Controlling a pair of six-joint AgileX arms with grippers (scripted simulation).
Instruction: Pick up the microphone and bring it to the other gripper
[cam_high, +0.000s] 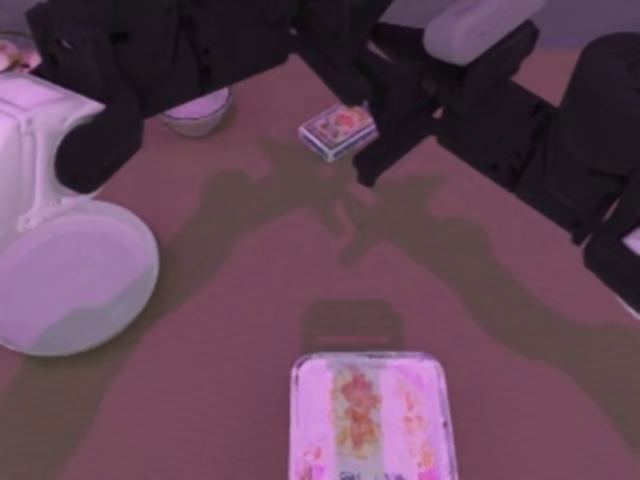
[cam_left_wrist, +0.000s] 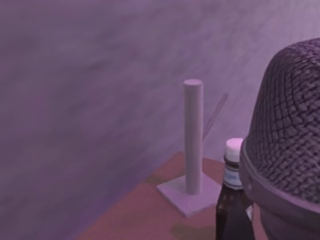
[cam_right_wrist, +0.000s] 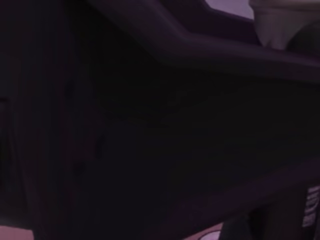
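Microphone: mesh head fills the left wrist view's edge, evidently carried at the left gripper; finger state cannot be told. Right wrist view is dark. Judged light, rigid, smooth-handled; take it mid-handle, clear of the mesh.

No readable text anywhere. Card box at the far middle of the table carried printed artwork, lettering illegible. Bottle in the left wrist view had a pale label, unreadable. Right wrist view was dark, with faint indecipherable marks at one edge.
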